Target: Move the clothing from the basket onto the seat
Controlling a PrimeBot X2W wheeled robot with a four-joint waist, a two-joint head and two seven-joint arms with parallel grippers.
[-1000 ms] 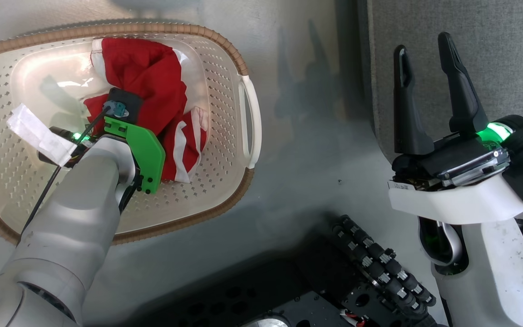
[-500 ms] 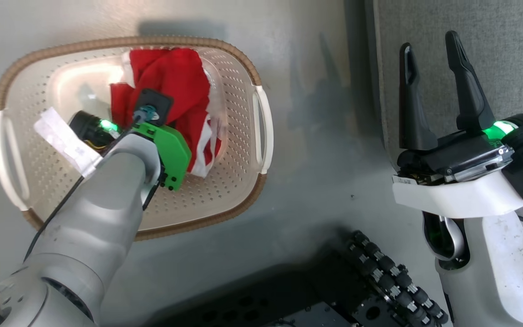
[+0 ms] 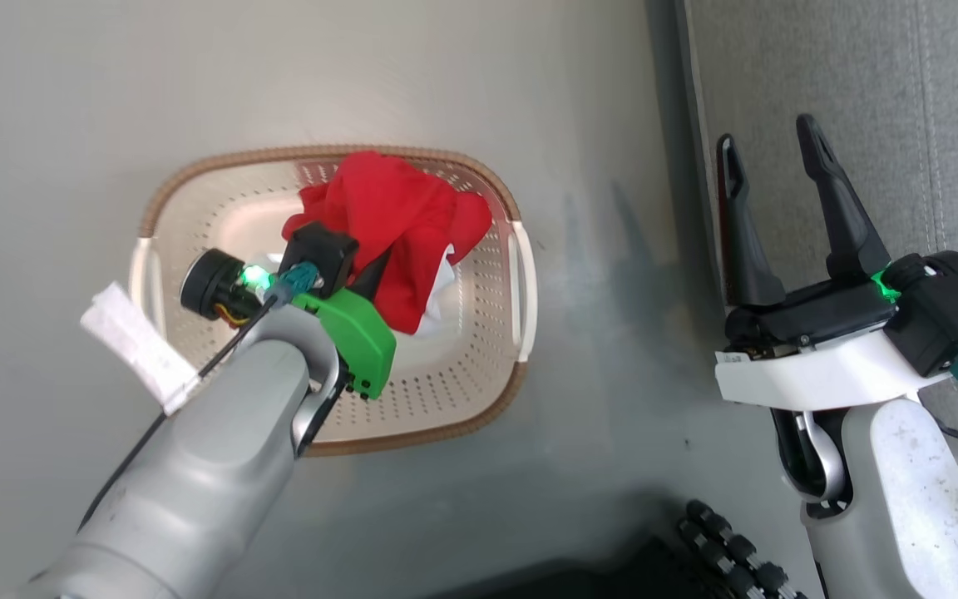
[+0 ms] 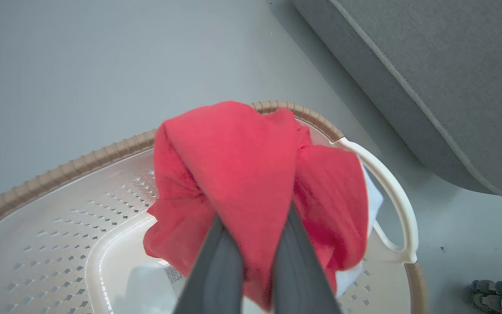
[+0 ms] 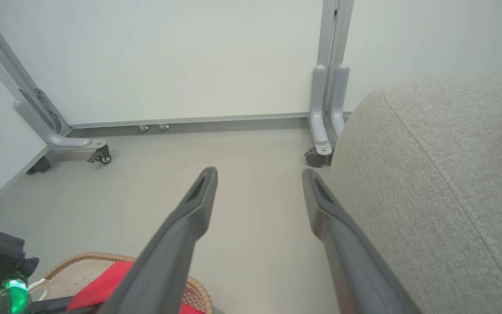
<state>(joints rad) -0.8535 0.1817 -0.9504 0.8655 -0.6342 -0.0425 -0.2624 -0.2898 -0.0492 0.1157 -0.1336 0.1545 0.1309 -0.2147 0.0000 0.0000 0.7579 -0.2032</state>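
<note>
We read left gripper (image 4: pixel 254 220) clamped on red garment (image 3: pixel 400 220), bunched over laundry basket (image 3: pixel 466 378), probably raised for carry to seat cushion (image 3: pixel 878 75). Right gripper (image 3: pixel 766 133) wide, empty: 1 arm suffices.

Bright, even light here. A soft shadow lies on the floor (image 3: pixel 612 249) right of the basket (image 3: pixel 462 366). My left fingers (image 4: pixel 216 270) look blurred up close against the vivid clothing (image 4: pixel 242 165).
</note>
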